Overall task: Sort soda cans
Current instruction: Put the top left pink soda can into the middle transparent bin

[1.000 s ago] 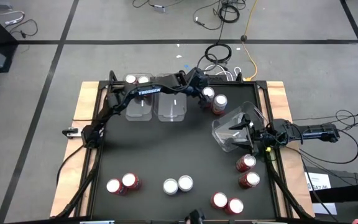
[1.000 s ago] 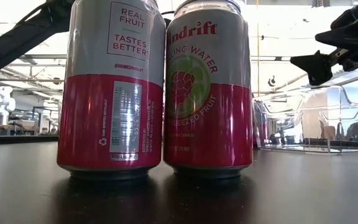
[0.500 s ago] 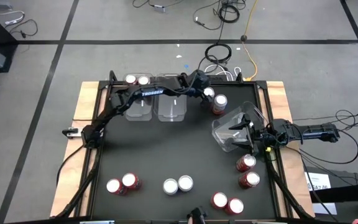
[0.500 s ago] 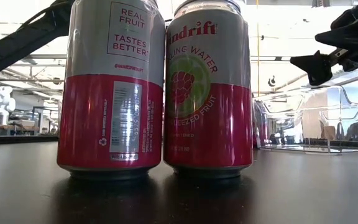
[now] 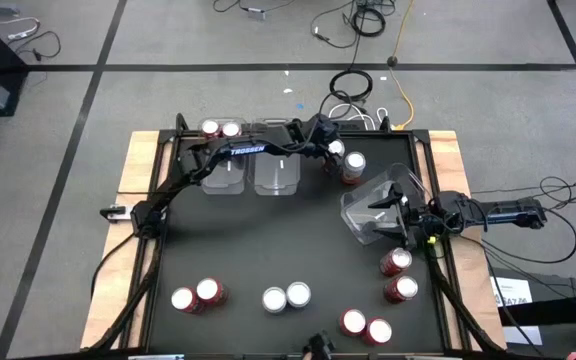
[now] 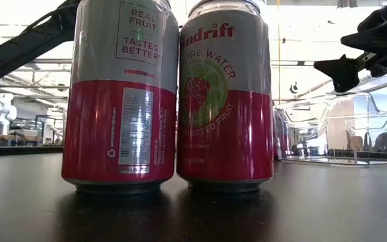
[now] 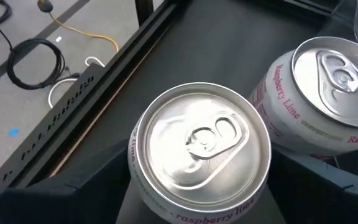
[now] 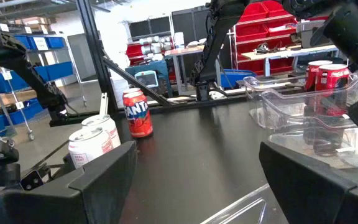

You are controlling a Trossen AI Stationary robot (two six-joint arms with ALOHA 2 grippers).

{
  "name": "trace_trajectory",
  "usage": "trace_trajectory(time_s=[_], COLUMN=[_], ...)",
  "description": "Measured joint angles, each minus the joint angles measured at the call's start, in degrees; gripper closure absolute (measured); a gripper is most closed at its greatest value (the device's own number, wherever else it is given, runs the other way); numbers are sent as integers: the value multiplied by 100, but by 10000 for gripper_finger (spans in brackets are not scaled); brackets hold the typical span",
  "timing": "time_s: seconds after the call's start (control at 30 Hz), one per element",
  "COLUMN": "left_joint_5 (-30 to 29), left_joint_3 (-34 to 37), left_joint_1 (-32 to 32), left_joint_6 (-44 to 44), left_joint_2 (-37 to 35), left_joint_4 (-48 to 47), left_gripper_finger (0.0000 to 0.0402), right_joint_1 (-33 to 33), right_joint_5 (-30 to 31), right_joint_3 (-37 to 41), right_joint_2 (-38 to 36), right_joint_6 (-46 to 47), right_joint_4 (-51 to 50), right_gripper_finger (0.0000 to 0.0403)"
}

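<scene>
Cans sit in pairs along the near edge of the table (image 5: 268,240): a red pair (image 5: 196,296) at near left, a silver-topped pair (image 5: 286,297) near centre, two more red pairs at near right (image 5: 366,326) and right (image 5: 398,275). Right gripper (image 5: 393,212) sits mid-right with fingers spread, apparently holding one wall of a tilted clear bin (image 5: 378,205); no can between them. Farther back, left gripper (image 5: 330,152) has its fingers (image 7: 98,180) standing apart either side of an upright can (image 7: 199,144), can axis vertical, top toward the wrist camera, fingers flanking the body but not visibly clamped. Second can (image 7: 328,93) stands just beside it, nearly touching, on the side toward the right arm. Left arm is clearly nearer this far pair. Two upright clear bins (image 5: 258,170) sit to the left of it, with two cans (image 5: 219,129) inside the left one, at its far end. Judged next: close on the flanked can without nudging its neighbour.
</scene>
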State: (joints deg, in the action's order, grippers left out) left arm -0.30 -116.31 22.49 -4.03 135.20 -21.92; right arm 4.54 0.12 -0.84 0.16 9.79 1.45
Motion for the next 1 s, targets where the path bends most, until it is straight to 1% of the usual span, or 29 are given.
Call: trace_trajectory(time_s=[0.17, 0.5, 0.67, 0.8, 1.0], left_joint_5=[-100, -155, -157, -220, -886], left_joint_3=[0, 10, 11, 11, 10], left_joint_1=[-1, -9, -16, -19, 39], left_joint_6=[22, 28, 30, 26, 40], left_joint_2=[0, -33, -282, -558, -1190], left_joint_4=[40, 98, 169, -17, -470], left_gripper_finger=[81, 86, 87, 86, 85], right_joint_1=[-1, -1, -1, 1, -1], right_joint_5=[0, 0, 0, -1, 0], right_joint_3=[0, 0, 0, 0, 0], right_joint_2=[0, 0, 0, 0, 2], right_joint_6=[1, 1, -1, 0, 1], right_joint_4=[-2, -2, -2, 0, 0], right_gripper_finger=[69, 69, 69, 69, 69])
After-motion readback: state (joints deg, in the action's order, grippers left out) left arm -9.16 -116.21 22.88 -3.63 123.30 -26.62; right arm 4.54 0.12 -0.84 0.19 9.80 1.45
